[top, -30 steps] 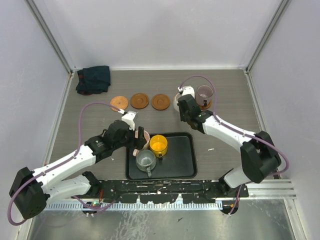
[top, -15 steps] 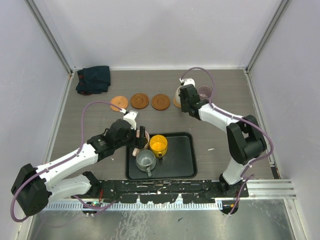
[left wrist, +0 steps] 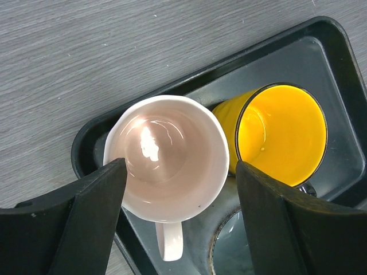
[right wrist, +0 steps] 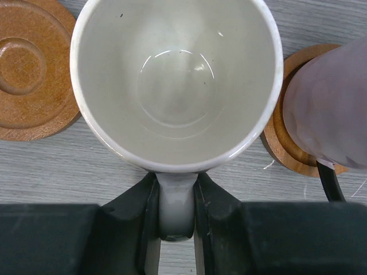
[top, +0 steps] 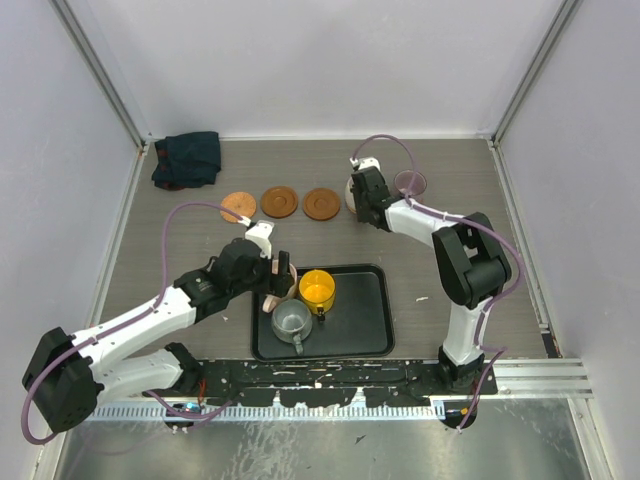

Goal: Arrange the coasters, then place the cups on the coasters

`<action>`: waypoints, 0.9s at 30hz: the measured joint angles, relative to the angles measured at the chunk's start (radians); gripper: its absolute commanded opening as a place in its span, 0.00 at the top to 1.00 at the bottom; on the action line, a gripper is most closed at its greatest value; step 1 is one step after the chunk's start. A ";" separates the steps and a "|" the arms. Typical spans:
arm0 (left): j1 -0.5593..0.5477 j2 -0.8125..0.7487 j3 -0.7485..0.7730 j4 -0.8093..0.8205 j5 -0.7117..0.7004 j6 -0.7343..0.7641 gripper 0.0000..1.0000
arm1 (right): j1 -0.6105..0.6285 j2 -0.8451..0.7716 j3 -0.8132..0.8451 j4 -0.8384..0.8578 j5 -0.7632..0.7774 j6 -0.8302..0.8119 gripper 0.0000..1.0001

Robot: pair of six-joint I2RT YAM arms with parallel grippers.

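Observation:
Three bare coasters (top: 279,201) lie in a row at the back. To their right my right gripper (top: 360,197) is shut on the handle of the cream-white cup (right wrist: 176,80), its fingers (right wrist: 143,212) pinching either side. What lies under this cup is hidden. Right beside it the mauve cup (right wrist: 330,109) stands on a coaster (right wrist: 284,152); another coaster (right wrist: 31,69) lies to the left. My left gripper (left wrist: 179,166) is open, straddling the pink cup (left wrist: 169,157) in the black tray (left wrist: 321,51). The yellow cup (left wrist: 281,134) and the grey cup (top: 292,320) stand next to it.
A dark folded cloth (top: 187,158) lies in the back left corner. A small white scrap (top: 420,298) sits on the table right of the tray (top: 365,320). Grey walls close in the table on three sides.
My right arm has carried the cream-white cup back and down, in beside the mauve cup, at the end of the coaster row. The left gripper has barely moved around the pink cup.

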 measured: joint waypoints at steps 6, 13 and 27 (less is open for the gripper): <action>0.001 0.000 0.000 0.000 -0.005 0.000 0.21 | -0.005 0.013 0.011 0.000 0.001 -0.006 0.99; 0.002 0.000 0.000 0.000 -0.007 0.004 0.21 | -0.018 0.016 0.013 0.009 0.005 -0.007 0.99; 0.006 0.000 0.000 -0.001 -0.008 0.017 0.21 | -0.024 0.041 0.016 0.024 0.006 -0.005 0.99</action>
